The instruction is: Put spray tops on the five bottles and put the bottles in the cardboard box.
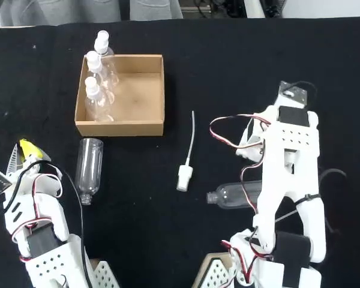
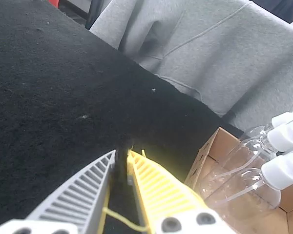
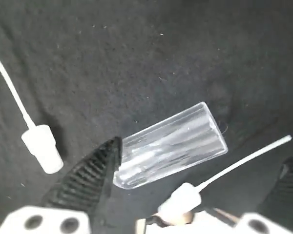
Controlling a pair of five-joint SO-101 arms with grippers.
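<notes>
Black cloth covers the bench (image 1: 240, 72). At far left, the left end effector (image 2: 121, 155) is pressed together and holds nothing. Just beside the cardboard box (image 1: 120, 128) lies a bare bottle (image 1: 89, 167), still uncapped. Inside the box sit three capped bottles (image 1: 99, 99), so that much looks done. Mid-bench lies a loose spray top (image 1: 185, 175). Further right, a second bare bottle (image 3: 171, 144) lies below the right end effector (image 3: 203, 153), which is spread wide and empty, with another spray top (image 3: 183, 199) just beside it. By my judgement, two cappings and two boxings remain.
</notes>
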